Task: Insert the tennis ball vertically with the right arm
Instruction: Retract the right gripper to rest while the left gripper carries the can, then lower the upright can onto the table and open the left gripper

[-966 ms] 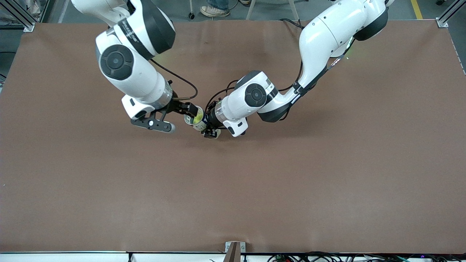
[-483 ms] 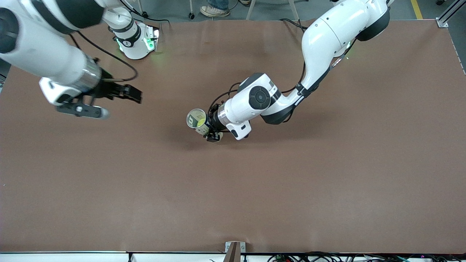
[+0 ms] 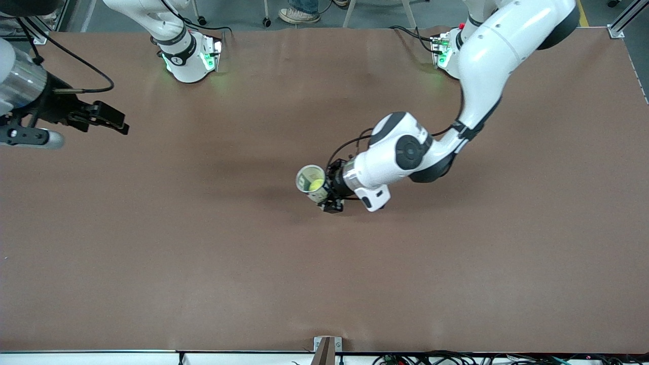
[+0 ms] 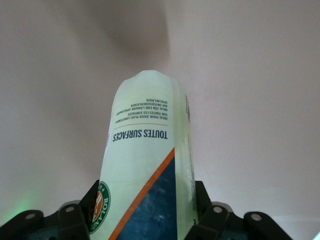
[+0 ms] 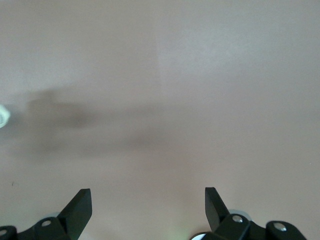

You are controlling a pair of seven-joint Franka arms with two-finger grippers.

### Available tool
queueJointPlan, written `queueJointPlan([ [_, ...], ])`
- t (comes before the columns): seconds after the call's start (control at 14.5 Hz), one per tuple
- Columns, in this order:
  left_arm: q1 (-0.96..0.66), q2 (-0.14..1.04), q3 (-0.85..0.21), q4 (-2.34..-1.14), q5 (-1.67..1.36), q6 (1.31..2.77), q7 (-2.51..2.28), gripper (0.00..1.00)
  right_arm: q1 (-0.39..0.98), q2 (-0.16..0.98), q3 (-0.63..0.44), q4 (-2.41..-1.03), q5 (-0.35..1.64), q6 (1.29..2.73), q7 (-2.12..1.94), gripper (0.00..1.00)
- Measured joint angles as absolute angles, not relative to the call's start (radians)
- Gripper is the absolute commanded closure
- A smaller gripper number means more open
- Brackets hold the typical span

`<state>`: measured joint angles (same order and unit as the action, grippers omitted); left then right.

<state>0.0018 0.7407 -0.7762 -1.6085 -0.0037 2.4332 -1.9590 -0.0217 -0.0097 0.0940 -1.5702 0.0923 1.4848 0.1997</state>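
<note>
Brown table point(image 3: 203, 263) under even light, grey floor point(image 3: 243, 12) along its edge.

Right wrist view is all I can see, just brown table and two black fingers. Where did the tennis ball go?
Observer: The tennis ball sits inside the open can, seen from the front view.
Operator: Who is holding the can?
Observer: The left gripper is shut on the can over the middle of the table; the left wrist view shows its label between the black fingers.
Operator: And where is my gripper?
Observer: The right gripper is open, holding nothing, over the table at the right arm's end.
</note>
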Motion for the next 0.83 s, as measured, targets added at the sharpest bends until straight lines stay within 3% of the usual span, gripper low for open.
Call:
queueJointPlan([
  [0.34,0.48,0.686,-1.063,-1.85,-0.002,2.297,-1.663,0.25,-0.053,-0.018,0.094,-1.531,0.088,1.501,0.191,0.0],
  [0.83,0.867,0.65,-1.182,-1.998,0.0,2.095,-1.289,0.25,-0.048,-0.018,0.112,-1.496,0.058,1.555,0.188,0.0],
])
